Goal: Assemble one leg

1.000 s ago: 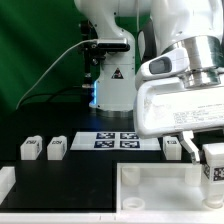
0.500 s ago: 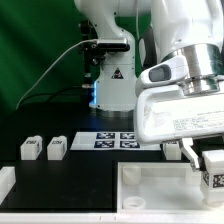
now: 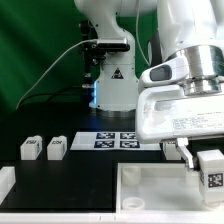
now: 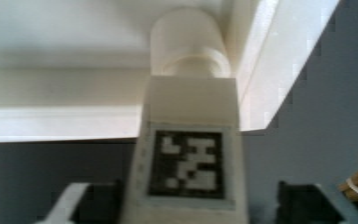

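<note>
Tool (image 3: 208, 158) with leg (image 3: 211, 173) (tag outward), lower than before

A green cloth backdrop (image 3: 40, 45) fills the rear of the exterior view. It is brightest toward nine o'clock and darkens to near black at eleven o'clock. From six to nine o'clock lies a matte black counter (image 3: 90, 170), evenly lit, without hard shadows.

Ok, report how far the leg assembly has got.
Done: the gripper is clamped on the leg. In hand: the leg's tip sits at the tray corner; seated or not, I cannot tell. Left: fixing it. Two spare legs wait at the exterior view's left.
</note>
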`<state>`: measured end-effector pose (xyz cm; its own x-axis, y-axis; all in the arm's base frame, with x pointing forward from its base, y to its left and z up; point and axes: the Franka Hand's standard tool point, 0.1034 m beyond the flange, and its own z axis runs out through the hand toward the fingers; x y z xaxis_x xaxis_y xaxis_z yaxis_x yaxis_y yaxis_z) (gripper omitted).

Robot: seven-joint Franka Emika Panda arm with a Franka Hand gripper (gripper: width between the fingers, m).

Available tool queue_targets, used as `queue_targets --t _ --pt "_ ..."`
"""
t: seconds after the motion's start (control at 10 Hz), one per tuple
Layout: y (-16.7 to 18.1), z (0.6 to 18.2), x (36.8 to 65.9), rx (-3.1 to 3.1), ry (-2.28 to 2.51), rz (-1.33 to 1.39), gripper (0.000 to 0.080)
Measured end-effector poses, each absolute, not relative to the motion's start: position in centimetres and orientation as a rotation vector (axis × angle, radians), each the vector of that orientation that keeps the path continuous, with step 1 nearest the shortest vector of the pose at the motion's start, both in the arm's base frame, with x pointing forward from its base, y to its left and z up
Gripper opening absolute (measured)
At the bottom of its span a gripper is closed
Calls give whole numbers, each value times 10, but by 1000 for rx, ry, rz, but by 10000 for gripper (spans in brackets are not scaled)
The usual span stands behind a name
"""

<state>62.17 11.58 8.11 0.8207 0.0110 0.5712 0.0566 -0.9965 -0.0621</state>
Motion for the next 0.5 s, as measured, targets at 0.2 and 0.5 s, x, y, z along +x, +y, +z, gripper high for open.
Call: queue_targets --t 0.2,0.5 --pt "116 81 622 -2925 -55 -917 621" --pt "116 81 622 -2925 -55 -917 648"
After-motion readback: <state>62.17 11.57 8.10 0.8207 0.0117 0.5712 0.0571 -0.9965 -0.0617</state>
